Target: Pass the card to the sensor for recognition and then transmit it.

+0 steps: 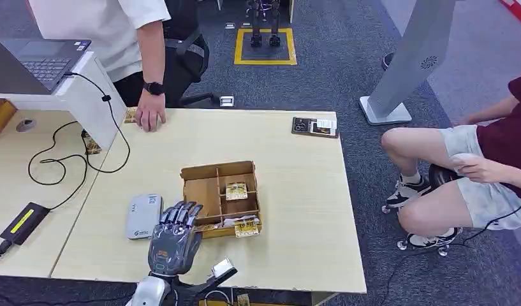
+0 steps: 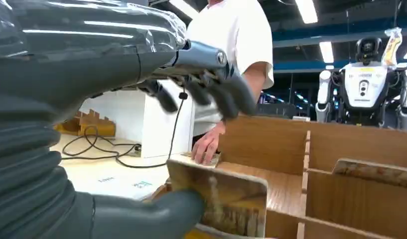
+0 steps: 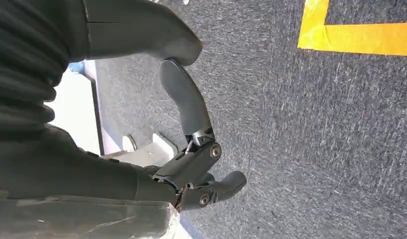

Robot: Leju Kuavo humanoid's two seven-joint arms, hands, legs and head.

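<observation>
An open cardboard box (image 1: 216,169) with dividers sits mid-table, with printed cards (image 1: 236,190) in its compartments and another card (image 1: 247,226) at its front edge. My left hand (image 1: 175,239) hovers at the box's front-left corner, fingers spread over the front compartment. In the left wrist view the fingers (image 2: 211,92) are held apart above the box (image 2: 340,149) while the thumb (image 2: 151,216) lies under the edge of a card (image 2: 226,199). The grey sensor (image 1: 143,215) lies just left of the hand. My right hand (image 3: 181,172) hangs over the carpet, holding nothing.
A person stands at the far left table edge with a hand (image 1: 149,118) resting on the tabletop. Another person (image 1: 474,172) sits to the right of the table. A dark flat device (image 1: 315,126) lies at the far edge. A laptop (image 1: 44,57), cables and a power brick (image 1: 22,222) are at left.
</observation>
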